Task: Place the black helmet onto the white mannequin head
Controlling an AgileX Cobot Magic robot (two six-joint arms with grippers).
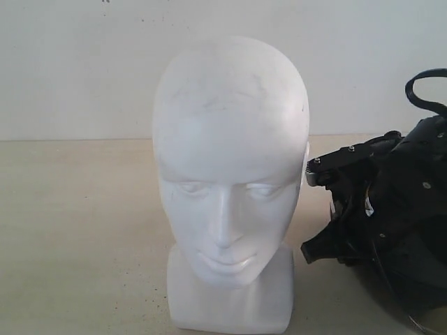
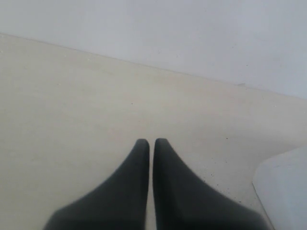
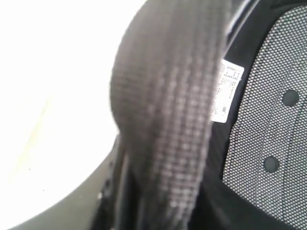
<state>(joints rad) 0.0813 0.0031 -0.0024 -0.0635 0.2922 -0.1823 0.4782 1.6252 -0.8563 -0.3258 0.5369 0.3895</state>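
The white mannequin head (image 1: 230, 174) stands upright mid-table, facing the exterior camera, bare on top. To its right sits the black helmet (image 1: 419, 230), with a strap (image 1: 421, 91) looping above it. My right arm's wrist (image 1: 353, 202) is pressed in against the helmet. The right wrist view is filled by a woven black strap (image 3: 168, 120) and the helmet's mesh inner padding (image 3: 268, 120) with a white label (image 3: 226, 91); the right fingers show dark and blurred at the bottom, on both sides of the strap. My left gripper (image 2: 151, 142) hovers over bare table, shut and empty.
A pale beige table (image 1: 77, 230) runs back to a white wall (image 1: 77, 63). In the left wrist view a white corner (image 2: 285, 191), probably the mannequin's base, lies beside the left gripper.
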